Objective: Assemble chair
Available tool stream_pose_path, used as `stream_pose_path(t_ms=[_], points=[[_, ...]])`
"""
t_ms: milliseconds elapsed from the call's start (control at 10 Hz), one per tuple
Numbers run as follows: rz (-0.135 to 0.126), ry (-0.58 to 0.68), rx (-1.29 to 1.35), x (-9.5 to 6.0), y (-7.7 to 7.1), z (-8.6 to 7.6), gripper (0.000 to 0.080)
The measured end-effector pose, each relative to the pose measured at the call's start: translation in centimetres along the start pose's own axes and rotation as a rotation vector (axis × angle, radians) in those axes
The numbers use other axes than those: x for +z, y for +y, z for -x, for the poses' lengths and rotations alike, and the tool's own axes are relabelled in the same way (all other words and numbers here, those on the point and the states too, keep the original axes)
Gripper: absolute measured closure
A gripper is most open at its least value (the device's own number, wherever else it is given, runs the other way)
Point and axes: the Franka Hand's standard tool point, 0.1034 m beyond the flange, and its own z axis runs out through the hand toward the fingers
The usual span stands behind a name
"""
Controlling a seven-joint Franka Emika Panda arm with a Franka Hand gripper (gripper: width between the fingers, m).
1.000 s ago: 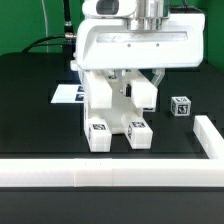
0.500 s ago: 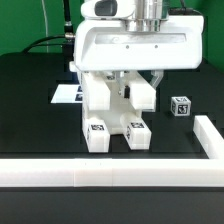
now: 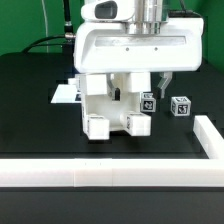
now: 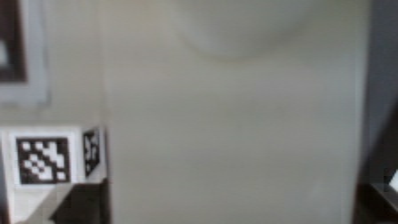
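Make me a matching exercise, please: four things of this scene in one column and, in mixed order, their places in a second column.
Things:
1. chair
2. loose tagged block
3. marker board
4. border rail

Places:
A. flat on the table, partly hidden, at the exterior view's left
B. along the foreground, turning a corner at the exterior view's right
C. directly under the arm
D. standing alone on the black table

Pairs: 1-C, 2-D, 3-A, 4-B

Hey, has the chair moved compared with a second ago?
Yes. The chair has shifted up in the exterior view, and its leg ends now sit farther from the border rail.
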Motion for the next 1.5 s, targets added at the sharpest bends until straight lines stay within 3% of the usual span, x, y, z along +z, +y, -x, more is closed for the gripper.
stream_pose_path(t_ms=[300, 1100, 1500], points=[[0.000, 0.000, 0.000, 0.0, 0.0, 0.0, 0.0152], [0.008, -0.011, -0.006, 1.0, 0.6, -0.2, 0.0150], [0.021, 0.008, -0.084, 1.8, 1.3, -2.4, 0.0150]])
